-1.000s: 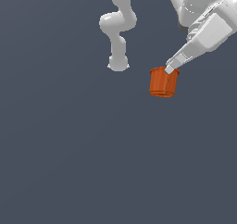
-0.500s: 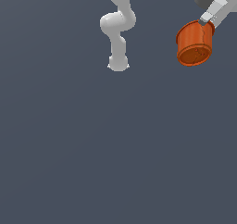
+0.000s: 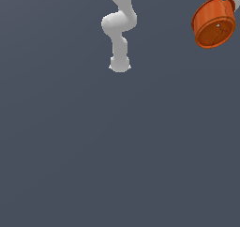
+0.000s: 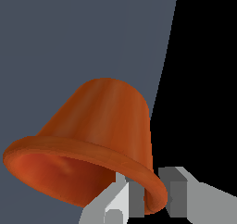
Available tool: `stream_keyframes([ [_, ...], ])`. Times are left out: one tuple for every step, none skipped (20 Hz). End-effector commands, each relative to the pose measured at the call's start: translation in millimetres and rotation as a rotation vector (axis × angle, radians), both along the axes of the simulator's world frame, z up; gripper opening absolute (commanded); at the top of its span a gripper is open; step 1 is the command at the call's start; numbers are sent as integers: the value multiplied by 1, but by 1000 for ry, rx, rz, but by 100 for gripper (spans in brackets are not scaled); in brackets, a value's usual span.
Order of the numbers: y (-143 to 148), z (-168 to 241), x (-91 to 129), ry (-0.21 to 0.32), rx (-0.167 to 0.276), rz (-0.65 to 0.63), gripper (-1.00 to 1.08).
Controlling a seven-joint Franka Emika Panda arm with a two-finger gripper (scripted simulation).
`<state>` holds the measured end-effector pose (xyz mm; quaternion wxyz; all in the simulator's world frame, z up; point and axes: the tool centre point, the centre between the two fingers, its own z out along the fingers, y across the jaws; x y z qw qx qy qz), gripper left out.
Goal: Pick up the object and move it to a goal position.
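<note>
Orange-red, the one cup [image 4: 99,135] hangs tilted, its rim pinched between two fingers [image 4: 118,204]

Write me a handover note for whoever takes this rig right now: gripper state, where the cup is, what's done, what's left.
Gripper: shut on the orange-red cup, pinching its rim wall with one finger inside and one outside, as the wrist view shows.
Cup: off the grey floor, at the upper edge of the exterior view's right, tilted so its closed underside shows to that camera.
Arm: the white arm base stands at upper centre of the exterior view; the gripper is mostly out of that frame.
Done: cup grasped and lifted.
Left: carry it to the goal position. No goal marker shows in either view, so confirm the target before moving.
</note>
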<state>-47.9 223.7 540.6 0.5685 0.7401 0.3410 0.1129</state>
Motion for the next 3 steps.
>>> stream_keyframes([
  [2,3,-2,-11,-2,-3,-100],
  [2,3,-2,-11,-3,-3,-100],
  [2,3,-2,-10,-3,-3,-100],
])
